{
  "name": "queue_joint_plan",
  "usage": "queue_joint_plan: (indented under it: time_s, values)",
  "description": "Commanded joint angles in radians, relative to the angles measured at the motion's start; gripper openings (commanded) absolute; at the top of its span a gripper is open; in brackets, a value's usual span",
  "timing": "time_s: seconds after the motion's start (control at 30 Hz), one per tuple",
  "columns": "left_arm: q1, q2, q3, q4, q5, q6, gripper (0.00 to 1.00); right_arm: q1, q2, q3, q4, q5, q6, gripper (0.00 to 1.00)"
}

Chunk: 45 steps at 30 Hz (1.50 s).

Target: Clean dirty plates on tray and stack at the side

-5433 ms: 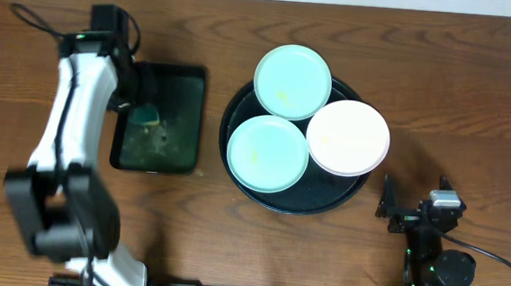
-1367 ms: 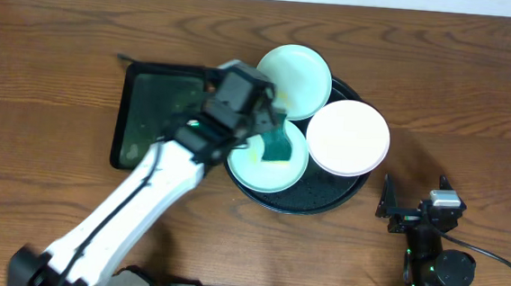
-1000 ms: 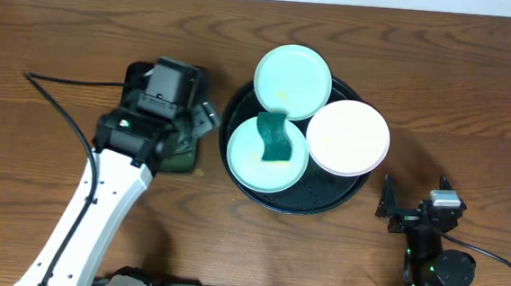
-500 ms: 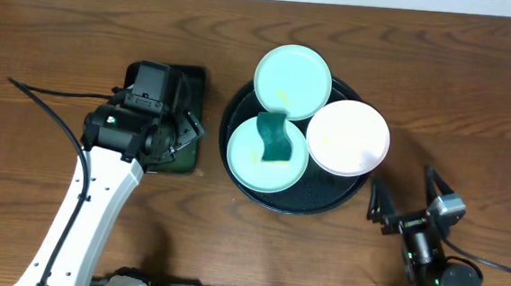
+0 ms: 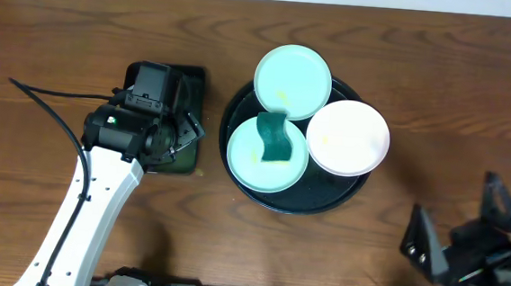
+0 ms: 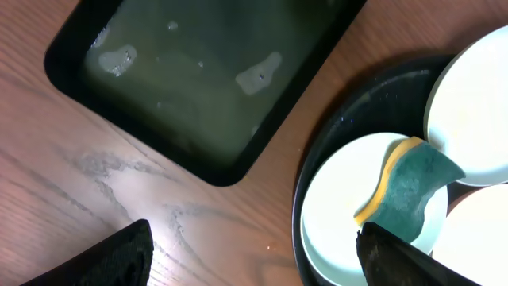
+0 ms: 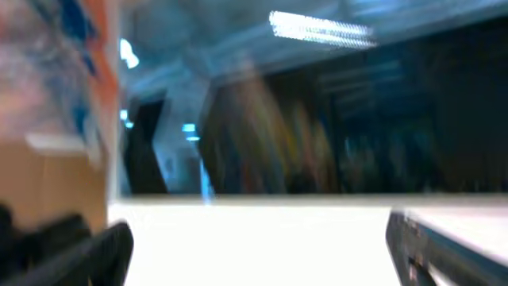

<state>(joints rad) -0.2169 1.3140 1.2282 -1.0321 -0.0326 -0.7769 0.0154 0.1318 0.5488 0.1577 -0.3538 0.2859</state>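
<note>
Dark-brown wood-grain tabletop (image 5: 56, 30) from above, with two robot arms at its near edge. Right of centre, a large round black tray (image 5: 292, 207) bearing all three small round plates. Farthest back, a mint plate (image 5: 293, 82) overhanging the tray's rim, with a faint yellowish smear near its middle. In front of it and toward the left, a second mint plate (image 5: 245, 160) lying wholly within the tray, also smeared pale yellow. On the right, a white plate (image 5: 348, 138), close against both others and reaching past the tray's right rim. On the second mint plate, a wavy teal-and-yellow sponge (image 5: 276, 137), lying loose and ungripped.

Left of the round tray, a smaller rectangular black tray (image 6: 198, 79) holding shallow murky liquid. Above its right side, the left gripper (image 6: 252, 238), fingers spread wide apart and empty. From its wrist camera, both dark fingertips at the bottom corners, bare wood between them.

At the near right corner of the table, well apart from the round tray, the right gripper (image 5: 460, 225), jaws likewise splayed wide and empty. Right wrist view blurred: only vague room shapes and a ceiling light.
</note>
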Motion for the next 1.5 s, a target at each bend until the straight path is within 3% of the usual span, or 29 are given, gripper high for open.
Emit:
queue_joint_plan:
  time_s: [0.0,0.2,0.33,0.43,0.47,0.5,0.53,0.6,0.7,0.83,0.9,0.97,1.07,1.17,1.47]
  values:
    - [0.005,0.005,-0.003,-0.003,-0.014,0.018,0.83,0.005,0.182,0.293,-0.336,0.066,-0.219,0.99]
    - [0.005,0.005,-0.003,-0.004,-0.014,0.018,0.82,0.005,0.679,0.846,-1.104,-0.002,-0.291,0.99]
    - [0.005,0.005,-0.003,-0.004,-0.013,0.018,0.83,0.005,0.912,1.043,-1.283,-0.266,-0.28,0.99]
    - [0.005,0.005,-0.003,-0.004,-0.013,0.018,0.83,0.005,1.026,1.083,-1.264,-0.494,-0.283,0.98]
    - [0.005,0.005,-0.003,-0.004,-0.013,0.018,0.83,0.006,1.054,1.083,-1.243,-0.529,-0.282,0.72]
    - [0.005,0.005,-0.003,-0.004,-0.013,0.018,0.82,0.011,1.08,1.086,-1.239,-0.531,-0.278,0.63]
    - [0.005,0.005,-0.003,-0.004,-0.013,0.018,0.83,0.019,1.106,1.089,-1.244,-0.485,-0.266,0.64]
    - [0.005,0.005,-0.003,-0.004,-0.013,0.018,0.83,0.059,1.157,1.093,-1.28,-0.254,-0.202,0.77]
    - [0.005,0.005,-0.003,-0.007,-0.013,0.018,0.83,0.147,1.245,1.093,-1.367,0.008,-0.189,0.74]
    - [0.005,0.005,-0.003,-0.006,-0.013,0.017,0.83,0.253,1.419,1.094,-1.457,0.079,-0.197,0.74]
    - [0.005,0.005,-0.003,-0.007,-0.013,0.017,0.83,0.28,1.494,1.094,-1.436,0.076,-0.177,0.9]
    - [0.005,0.005,-0.003,-0.007,-0.013,0.018,0.83,0.299,1.559,1.093,-1.372,0.076,-0.143,0.82]
    - [0.005,0.005,-0.003,-0.007,-0.013,0.018,0.83,0.315,1.627,1.093,-1.276,0.072,-0.124,0.8]
    - [0.005,0.005,-0.003,-0.007,-0.013,0.018,0.83,0.336,1.69,1.093,-1.194,0.075,-0.127,0.5]
    - [0.005,0.005,-0.003,-0.008,-0.013,0.018,0.83,0.393,1.867,1.092,-1.098,0.081,-0.264,0.48]
